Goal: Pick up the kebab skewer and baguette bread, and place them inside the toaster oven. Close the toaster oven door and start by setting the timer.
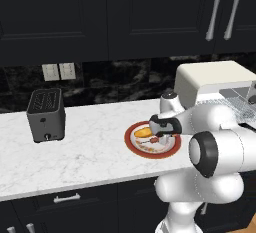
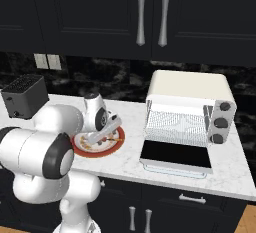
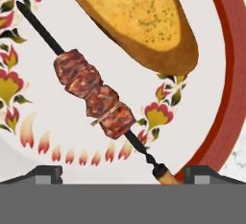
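Spread wide and holding nothing, the gripper (image 3: 123,172) hangs low over the plate (image 3: 230,50), its two finger tips standing either side of the kebab skewer (image 3: 96,95). That skewer lies on the plate, slanting across it, with its pale handle end closest to the pincer and its dark point running away. Just past the skewer on the same plate rests the baguette bread (image 3: 139,14), near the meat chunks but apart from them.

Beyond the plate, further along the counter (image 2: 130,159), stands the toaster oven (image 2: 187,112). Its toaster oven door (image 2: 175,154) is dropped flat and the wire rack inside is bare. On the plate's other side sits a black toaster (image 1: 46,114).

By my reading, the job has barely begun: neither food is lifted. Both still need carrying to the rack, then the door shut and the timer set.
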### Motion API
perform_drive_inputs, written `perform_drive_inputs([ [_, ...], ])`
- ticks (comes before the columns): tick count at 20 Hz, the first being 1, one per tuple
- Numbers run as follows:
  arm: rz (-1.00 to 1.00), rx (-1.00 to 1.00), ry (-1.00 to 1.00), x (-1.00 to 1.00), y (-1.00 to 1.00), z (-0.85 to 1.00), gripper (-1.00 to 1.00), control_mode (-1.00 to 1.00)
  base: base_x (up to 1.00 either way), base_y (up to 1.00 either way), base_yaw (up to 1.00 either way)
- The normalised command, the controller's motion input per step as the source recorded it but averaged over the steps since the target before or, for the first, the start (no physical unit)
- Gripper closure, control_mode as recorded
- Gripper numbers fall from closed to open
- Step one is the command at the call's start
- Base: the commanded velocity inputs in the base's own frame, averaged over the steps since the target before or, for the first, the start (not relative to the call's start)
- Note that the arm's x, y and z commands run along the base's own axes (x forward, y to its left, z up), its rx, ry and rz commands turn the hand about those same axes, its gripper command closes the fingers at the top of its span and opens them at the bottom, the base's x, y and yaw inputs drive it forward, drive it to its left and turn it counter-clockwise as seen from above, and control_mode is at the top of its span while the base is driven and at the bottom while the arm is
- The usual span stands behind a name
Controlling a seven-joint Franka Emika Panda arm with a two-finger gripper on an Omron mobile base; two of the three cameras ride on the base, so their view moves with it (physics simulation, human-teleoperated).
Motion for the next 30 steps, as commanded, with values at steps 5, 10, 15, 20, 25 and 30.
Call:
perform_drive_inputs([
  [5,0.01,0.0,0.0,0.27,0.0,-0.18,-1.0,-1.0,0.0,0.0,0.0],
  [10,0.02,0.0,0.0,0.08,0.0,-0.22,-1.0,-1.0,0.0,0.0,0.0],
  [15,0.03,0.0,0.0,0.05,0.0,-0.23,-1.0,-1.0,0.0,0.0,0.0],
  [20,0.05,0.0,0.0,0.02,0.0,-0.17,-1.0,-1.0,0.0,0.0,0.0],
  [25,0.07,0.0,0.0,-0.02,0.0,-0.17,1.0,-1.0,0.0,0.0,0.0],
  [30,0.08,0.0,0.02,-0.18,-0.02,-0.02,1.0,-1.0,0.0,0.0,0.0],
])
